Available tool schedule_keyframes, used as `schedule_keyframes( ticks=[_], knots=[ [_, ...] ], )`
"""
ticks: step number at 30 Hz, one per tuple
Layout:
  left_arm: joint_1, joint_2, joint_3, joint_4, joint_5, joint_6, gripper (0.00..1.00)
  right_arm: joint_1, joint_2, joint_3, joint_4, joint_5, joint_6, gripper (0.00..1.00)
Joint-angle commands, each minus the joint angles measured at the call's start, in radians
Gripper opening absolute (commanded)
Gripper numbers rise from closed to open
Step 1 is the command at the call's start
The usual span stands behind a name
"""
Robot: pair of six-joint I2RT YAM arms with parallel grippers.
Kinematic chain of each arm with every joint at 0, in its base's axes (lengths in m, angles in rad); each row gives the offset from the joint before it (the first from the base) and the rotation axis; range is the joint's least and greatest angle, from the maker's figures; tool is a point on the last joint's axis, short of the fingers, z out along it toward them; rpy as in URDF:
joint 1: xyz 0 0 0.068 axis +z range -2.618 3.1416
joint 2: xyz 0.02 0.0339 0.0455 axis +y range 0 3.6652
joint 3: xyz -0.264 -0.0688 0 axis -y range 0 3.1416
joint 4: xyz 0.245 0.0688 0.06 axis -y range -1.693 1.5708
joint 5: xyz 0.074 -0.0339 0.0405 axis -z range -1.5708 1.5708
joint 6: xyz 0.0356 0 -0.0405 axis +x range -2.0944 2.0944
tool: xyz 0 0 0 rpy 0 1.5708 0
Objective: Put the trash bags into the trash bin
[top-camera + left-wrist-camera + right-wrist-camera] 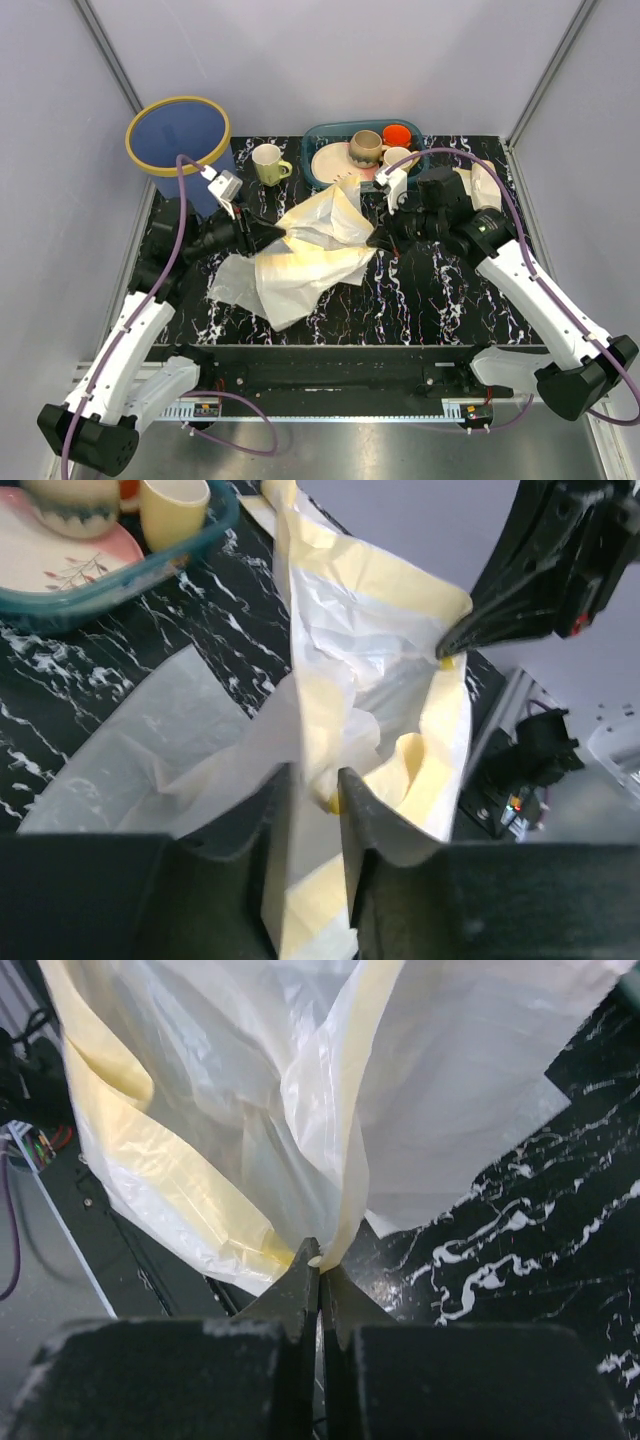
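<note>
The bag (310, 245), a crumpled cream-white sack with yellow bands, is held up over the middle of the table (450, 290), stretched between the two grippers. It is well apart from the bin (185, 135), which stands at the far left corner with nothing seen inside it. The bag's right edge is pinched by the right gripper (320, 1265), whose fingers are pressed together on a fold of film. The left edge is taken by the left gripper (312, 790); its fingers (365, 825) are opening, with thin film between them.

A flat translucent sheet (235, 280) is spread on the table under the bag's left side. Whether it is part of the same bag or a separate one cannot be told. A small pale bundle (487, 185) is seen behind the right arm, partly hidden, and its shape cannot be made out. The bag's lower side is hidden in the top view.

A pale yellow-green mug (268, 163) stands beside the bin. Beyond the bag a teal basket (318, 135) is filled with a plate (330, 160) and cups, partly covered by the bag's top edge.

The table is black with white veining. It is enclosed by plain pale grey walls, and a metal rail runs along the near edge.
</note>
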Motion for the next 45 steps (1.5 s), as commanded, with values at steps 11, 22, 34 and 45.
schedule_keyframes(
  ticks=[11, 22, 34, 45],
  knots=[
    [0.076, -0.144, -0.24, 0.004, 0.217, -0.291, 0.76, -0.001, -0.034, -0.016, 0.143, -0.128, 0.008, 0.0],
    [0.08, -0.305, -0.266, 0.142, 0.248, -0.519, 0.91, -0.001, -0.029, -0.047, 0.206, -0.154, 0.108, 0.0],
    [0.048, -0.226, -0.384, 0.231, 0.111, -0.57, 0.97, 0.001, -0.023, -0.059, 0.295, -0.154, 0.246, 0.0],
    [-0.119, -0.12, -0.398, 0.396, 0.014, -0.602, 0.62, 0.001, -0.033, -0.048, 0.297, -0.174, 0.257, 0.0]
  ],
)
